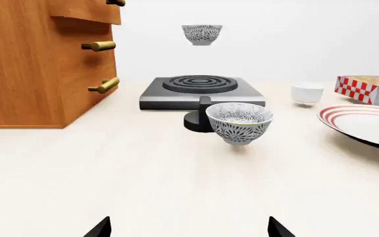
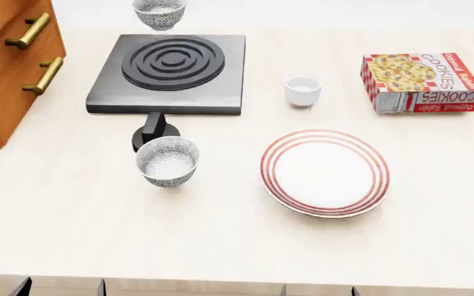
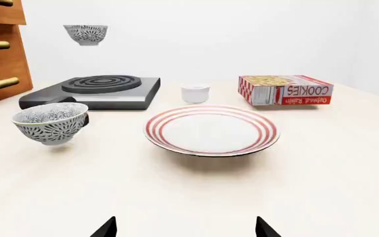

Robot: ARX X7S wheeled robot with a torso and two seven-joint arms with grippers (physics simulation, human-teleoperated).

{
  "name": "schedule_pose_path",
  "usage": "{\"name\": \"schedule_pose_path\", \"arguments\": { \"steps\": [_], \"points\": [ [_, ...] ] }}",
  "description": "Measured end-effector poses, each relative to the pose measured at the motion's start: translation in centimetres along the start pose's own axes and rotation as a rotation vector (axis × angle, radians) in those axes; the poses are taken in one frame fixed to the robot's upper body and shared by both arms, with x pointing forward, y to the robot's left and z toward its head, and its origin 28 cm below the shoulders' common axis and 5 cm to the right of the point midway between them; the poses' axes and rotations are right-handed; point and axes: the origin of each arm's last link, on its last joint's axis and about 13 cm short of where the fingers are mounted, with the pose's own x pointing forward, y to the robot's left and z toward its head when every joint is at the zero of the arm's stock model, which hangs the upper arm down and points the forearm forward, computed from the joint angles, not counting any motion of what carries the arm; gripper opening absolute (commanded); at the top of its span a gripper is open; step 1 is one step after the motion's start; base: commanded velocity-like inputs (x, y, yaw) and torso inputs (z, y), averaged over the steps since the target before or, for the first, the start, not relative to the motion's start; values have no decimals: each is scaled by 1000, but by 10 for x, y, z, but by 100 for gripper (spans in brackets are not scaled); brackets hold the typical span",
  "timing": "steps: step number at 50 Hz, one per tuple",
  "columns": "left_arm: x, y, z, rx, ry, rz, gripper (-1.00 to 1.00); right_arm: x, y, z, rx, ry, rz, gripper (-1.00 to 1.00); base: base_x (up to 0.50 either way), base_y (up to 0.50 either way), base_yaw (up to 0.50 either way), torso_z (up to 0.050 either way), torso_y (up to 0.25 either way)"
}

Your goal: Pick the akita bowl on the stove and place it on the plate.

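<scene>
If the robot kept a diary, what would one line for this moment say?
phase: before pick | left gripper: open, empty | right gripper: open, empty | akita bowl: above stove, ungrasped | plate: bare

A wooden drawer cabinet with brass handles (image 2: 7,68) is walling off the frame's left edge beside the dark grey stove (image 2: 171,73). A second speckled bowl (image 2: 167,161) and black knob (image 2: 155,131) are crowding its front; its right side is lying open.
</scene>
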Motion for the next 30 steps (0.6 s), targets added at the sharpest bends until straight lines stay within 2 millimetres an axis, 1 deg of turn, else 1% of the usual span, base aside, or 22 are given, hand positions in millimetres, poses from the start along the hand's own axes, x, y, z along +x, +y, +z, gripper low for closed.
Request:
{"name": "schedule_pose_path", "arguments": {
  "steps": [30],
  "points": [
    [0, -1, -1, 13, -7, -16, 100, 1, 1, -1, -2, 4, 2, 100, 0, 0, 0, 0, 0]
  ]
}}
